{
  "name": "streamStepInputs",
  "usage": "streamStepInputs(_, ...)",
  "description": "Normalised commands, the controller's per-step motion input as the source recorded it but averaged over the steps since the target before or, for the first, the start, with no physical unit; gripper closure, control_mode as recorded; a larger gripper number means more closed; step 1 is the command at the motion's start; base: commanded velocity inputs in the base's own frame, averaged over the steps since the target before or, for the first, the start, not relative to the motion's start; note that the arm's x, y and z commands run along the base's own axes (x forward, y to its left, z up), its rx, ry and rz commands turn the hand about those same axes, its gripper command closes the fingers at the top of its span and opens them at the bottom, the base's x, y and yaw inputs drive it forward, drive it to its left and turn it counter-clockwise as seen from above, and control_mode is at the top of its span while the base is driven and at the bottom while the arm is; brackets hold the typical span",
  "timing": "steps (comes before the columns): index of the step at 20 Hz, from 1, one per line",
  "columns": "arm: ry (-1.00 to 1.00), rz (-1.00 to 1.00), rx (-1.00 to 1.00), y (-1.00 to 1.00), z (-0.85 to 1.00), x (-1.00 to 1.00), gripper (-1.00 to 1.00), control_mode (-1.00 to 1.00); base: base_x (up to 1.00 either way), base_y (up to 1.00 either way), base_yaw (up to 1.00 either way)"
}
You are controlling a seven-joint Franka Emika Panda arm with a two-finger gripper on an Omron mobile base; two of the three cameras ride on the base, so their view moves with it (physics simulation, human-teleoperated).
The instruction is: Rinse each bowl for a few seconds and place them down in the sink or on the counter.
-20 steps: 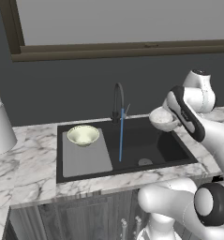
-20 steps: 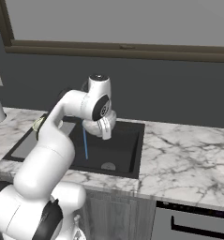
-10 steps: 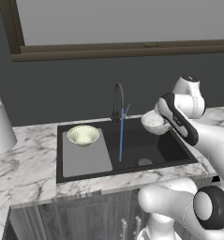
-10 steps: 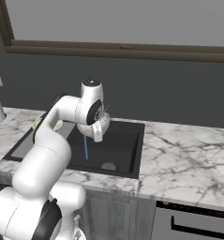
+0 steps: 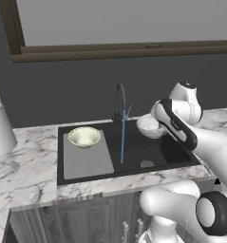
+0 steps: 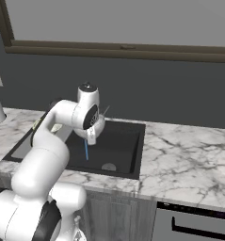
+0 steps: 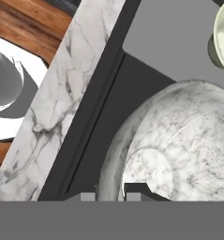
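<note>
I've got the pincer clamped on the rim of a marbled bowl, held up over the black sink; the blue water stream falls just beside it, off the faucet; the second bowl sits on the grey drainboard, well beyond the stream; marble counter all around.

One marbled bowl is held above the black sink; a cream bowl sits upright on its drainboard.

Marbled white bowl, black sink, blue stream.
</note>
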Motion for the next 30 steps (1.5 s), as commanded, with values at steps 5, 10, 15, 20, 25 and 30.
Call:
streamStepInputs(5,-0.02,-0.02,0.07,0.27,-0.14,0.03,1.0,-1.0,0.0,0.0,0.0)
streamStepInputs(10,-0.01,-0.02,0.07,0.26,-0.18,0.09,1.0,-1.0,0.0,0.0,0.0)
streamStepInputs(15,-0.01,-0.01,0.05,0.19,-0.22,0.18,1.0,-1.0,0.0,0.0,0.0)
streamStepInputs(20,-0.01,-0.02,0.06,0.15,-0.18,0.21,1.0,-1.0,0.0,0.0,0.0)
streamStepInputs(25,-0.02,-0.02,0.05,0.15,-0.17,0.23,1.0,-1.0,0.0,0.0,0.0)
streamStepInputs(30,-0.02,-0.03,0.04,0.12,-0.14,0.24,1.0,-1.0,0.0,0.0,0.0)
